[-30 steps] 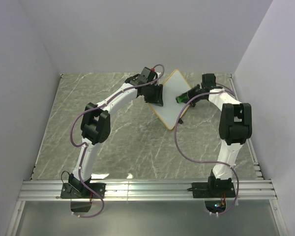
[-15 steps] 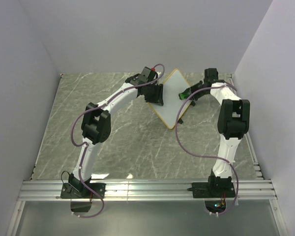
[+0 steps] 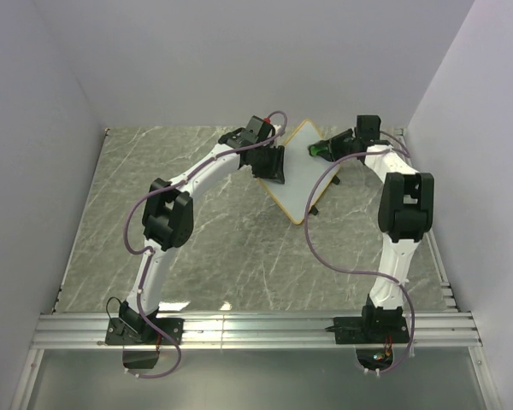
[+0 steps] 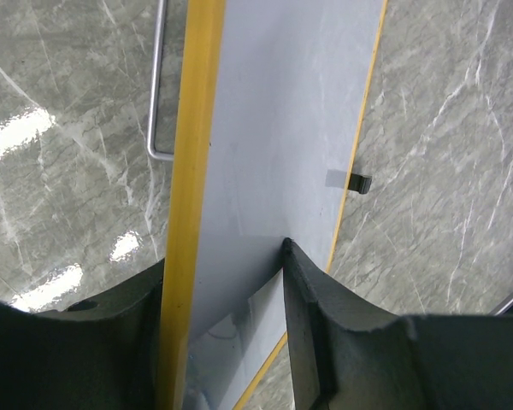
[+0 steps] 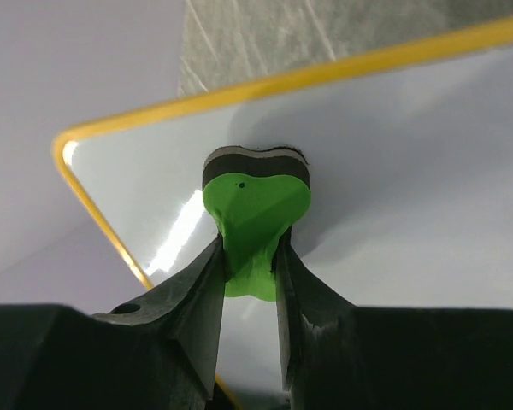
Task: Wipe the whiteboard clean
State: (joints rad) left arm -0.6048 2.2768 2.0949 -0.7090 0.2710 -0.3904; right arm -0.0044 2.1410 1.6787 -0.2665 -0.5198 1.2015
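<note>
The whiteboard, a white square in a tan frame, stands tilted on one corner near the back of the table. My left gripper is shut on its left edge; in the left wrist view the frame and white face run between my fingers. My right gripper is shut on the small green eraser. The right wrist view shows the eraser with its dark pad pressed on the board's face near the upper corner. No marks show on the face.
Two short dark feet stick out from under the board's lower right edge, and a metal wire loop lies behind the frame. Pale walls close in at the back and both sides.
My right gripper has carried the eraser up the board, from its middle right toward the upper right edge. The left gripper and the board have stayed put.
</note>
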